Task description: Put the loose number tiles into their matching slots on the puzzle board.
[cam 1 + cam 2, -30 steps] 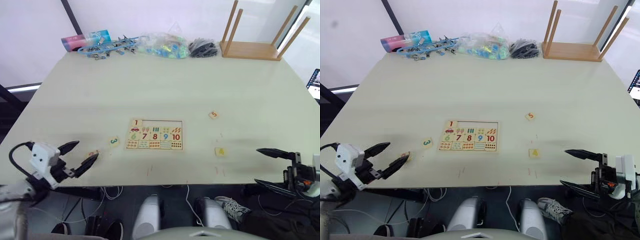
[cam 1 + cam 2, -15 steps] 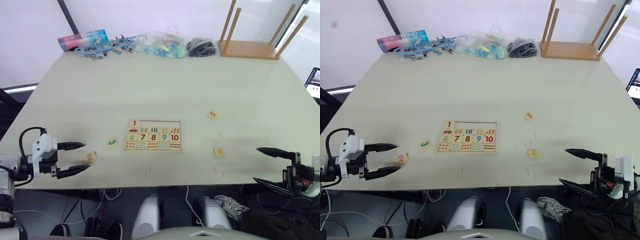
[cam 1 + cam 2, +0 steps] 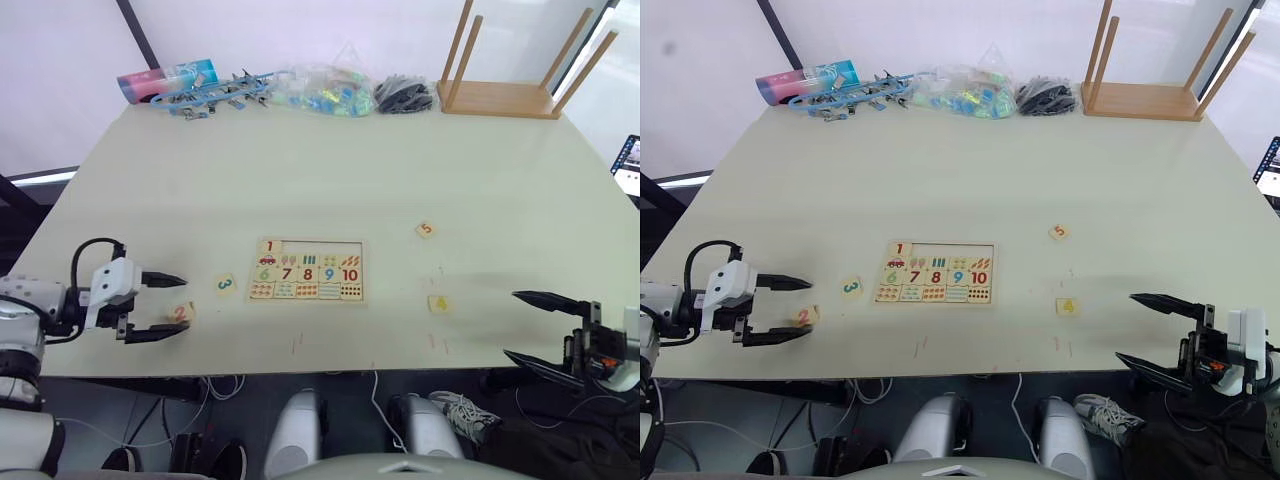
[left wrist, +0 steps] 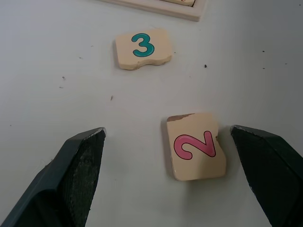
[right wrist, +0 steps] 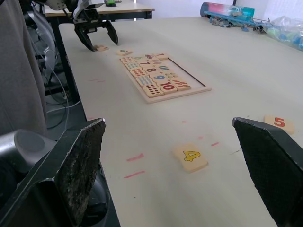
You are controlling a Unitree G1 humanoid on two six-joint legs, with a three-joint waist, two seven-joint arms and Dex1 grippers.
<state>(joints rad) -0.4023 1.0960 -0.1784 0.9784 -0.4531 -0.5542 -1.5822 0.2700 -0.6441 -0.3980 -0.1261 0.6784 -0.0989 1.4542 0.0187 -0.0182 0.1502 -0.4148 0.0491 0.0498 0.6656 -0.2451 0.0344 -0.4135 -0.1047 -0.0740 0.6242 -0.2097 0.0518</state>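
The puzzle board (image 3: 308, 270) lies flat at the table's middle, with a red 1 tile (image 3: 270, 246) at its top left corner. The row beside that tile looks bare. Loose tiles lie around the board: pink 2 (image 4: 196, 146), green 3 (image 4: 143, 48), yellow 4 (image 3: 438, 303) and orange 5 (image 3: 426, 229). My left gripper (image 3: 183, 304) is open, low over the table, with a finger on either side of the 2 tile. My right gripper (image 3: 511, 324) hangs open at the table's front right edge, right of the 4 tile (image 5: 191, 157).
An upturned wooden stool (image 3: 500, 95) stands at the back right. Along the far edge lie a blue tube (image 3: 165, 78), blue clips, a plastic bag (image 3: 320, 90) and a black bundle (image 3: 405, 95). The table's front edge runs close to both grippers.
My left gripper has moved down and now straddles the 2 tile. The right gripper has stayed where it was.
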